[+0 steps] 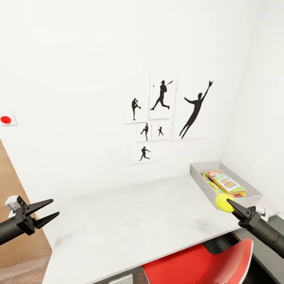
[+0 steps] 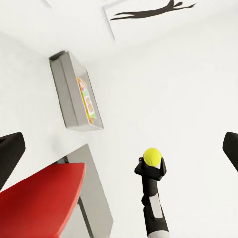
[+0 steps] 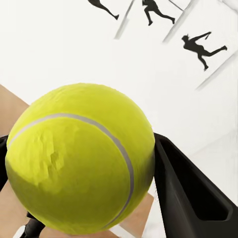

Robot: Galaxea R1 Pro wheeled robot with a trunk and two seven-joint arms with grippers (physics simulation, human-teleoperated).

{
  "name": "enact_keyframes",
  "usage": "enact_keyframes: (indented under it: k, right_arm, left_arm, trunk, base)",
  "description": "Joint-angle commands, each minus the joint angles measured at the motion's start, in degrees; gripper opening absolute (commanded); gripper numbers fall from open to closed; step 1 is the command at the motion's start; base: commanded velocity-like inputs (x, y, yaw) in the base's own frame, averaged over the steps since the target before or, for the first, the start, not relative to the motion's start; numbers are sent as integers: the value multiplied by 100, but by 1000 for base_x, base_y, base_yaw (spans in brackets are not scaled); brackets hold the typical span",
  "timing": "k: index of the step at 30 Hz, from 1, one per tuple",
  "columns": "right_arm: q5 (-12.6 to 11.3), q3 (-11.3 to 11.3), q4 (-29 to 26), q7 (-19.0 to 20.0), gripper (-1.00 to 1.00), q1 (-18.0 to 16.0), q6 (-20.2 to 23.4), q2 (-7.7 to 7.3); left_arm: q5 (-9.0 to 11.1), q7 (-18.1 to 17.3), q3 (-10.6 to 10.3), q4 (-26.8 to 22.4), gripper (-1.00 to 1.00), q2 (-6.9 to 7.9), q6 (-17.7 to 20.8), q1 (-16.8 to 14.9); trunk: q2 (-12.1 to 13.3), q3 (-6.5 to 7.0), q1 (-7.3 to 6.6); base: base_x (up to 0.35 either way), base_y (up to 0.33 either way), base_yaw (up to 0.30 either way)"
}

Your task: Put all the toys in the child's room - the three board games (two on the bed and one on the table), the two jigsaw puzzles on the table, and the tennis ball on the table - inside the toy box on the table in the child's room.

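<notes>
— What's the biggest thing in front of the robot?

— The white wall (image 1: 98,59), with a cluster of black baseball-player silhouettes (image 1: 165,114) on white cards. Far to the left on it sits a small red dot (image 1: 5,119) on a white plate. A brown wooden panel (image 1: 12,205) runs down the left edge of the head view.

— And below the wall?

— The table (image 1: 130,221), a long pale grey top reaching into the right-hand corner of the room. Most of its surface is bare. A red chair (image 1: 201,262) is tucked at its near edge, toward the right.

— Where is the toy box?

— On the table's far right corner, close to both walls. The toy box (image 1: 205,185) is a light grey bin with sloping sides. Inside lies a board game (image 1: 225,181) with a green-white cover and a red band, and under its left side a strip of a jigsaw puzzle (image 1: 208,182) shows yellow and pink. The left wrist view shows the same bin (image 2: 67,94) with colourful covers in it.

— What about the ball?

— The tennis ball (image 1: 223,202) is pinched in the right gripper (image 1: 232,206), lifted off the table, just at the near end of the toy box. In the right wrist view the tennis ball (image 3: 79,158) sits pressed against a black finger (image 3: 183,193).

— And the other arm?

— The left gripper (image 1: 47,213) hangs off the table's left end with its two pointed fingers spread and nothing between them.
</notes>
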Motion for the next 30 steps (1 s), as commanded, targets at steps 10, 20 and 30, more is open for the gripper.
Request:
enact_keyframes:
  k: [10,20,30]
  right_arm:
    - [-24,-5,-39,0,-100,2,42,5]
    - [-25,-11,-45,3,-100,3,42,0]
    - [-25,-11,-45,3,-100,0,42,3]
  left_arm:
    - [-29,-35,3,0,100,0,22,0]
    - [-29,-35,3,0,100,-1,22,-3]
    - [-29,-35,3,0,100,-1,22,-4]
  trunk:
    - [-4,30,2]
    - [-4,4,2]
    - [-4,-55,2]
  base:
    - [0,-275,-91]
    - [0,-304,-3]
    - [22,-227,0]
